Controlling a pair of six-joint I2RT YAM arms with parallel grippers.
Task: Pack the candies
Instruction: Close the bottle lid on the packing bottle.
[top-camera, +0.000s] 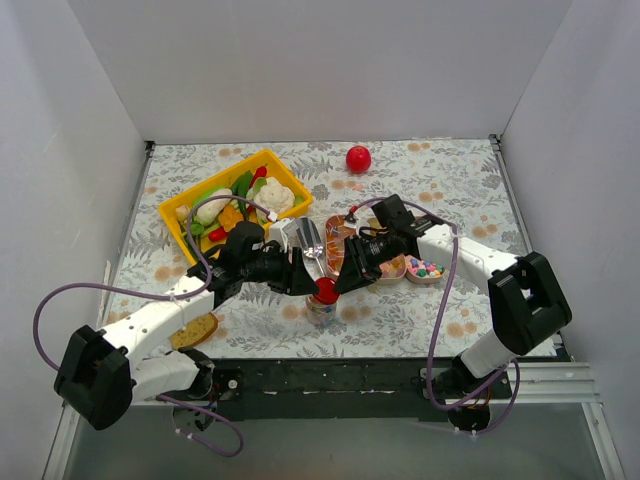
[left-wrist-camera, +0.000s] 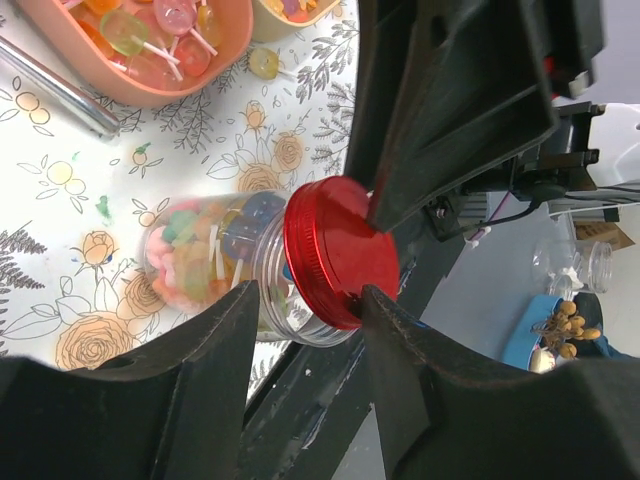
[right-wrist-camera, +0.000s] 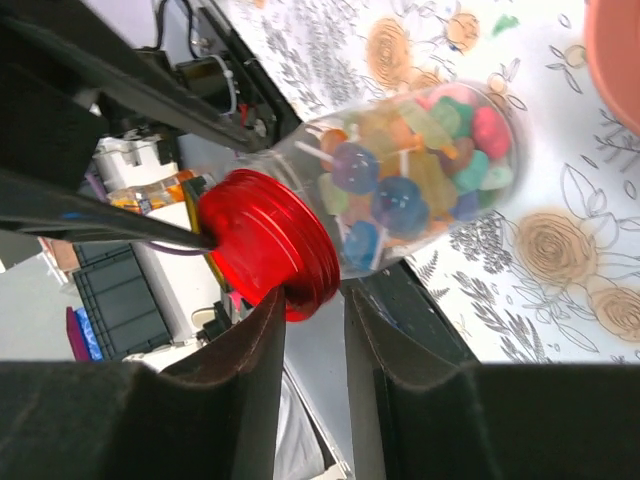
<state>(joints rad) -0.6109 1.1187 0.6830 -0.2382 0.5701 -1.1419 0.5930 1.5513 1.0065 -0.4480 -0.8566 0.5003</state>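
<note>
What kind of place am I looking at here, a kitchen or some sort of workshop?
Probably a robotics test booth: plain white walls box in one flowery table, a left arm and right arm are bolted along its near edge, and the yellow tray holds what look like toy vegetables.

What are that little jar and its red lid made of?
The jar looks like clear glossy plastic, though glass cannot be ruled out: the candies show through its wall and moulded ridges ring its neck. The lid looks like red plastic or painted metal with a smooth semi-gloss sheen; fine grooves circle its rim.
</note>
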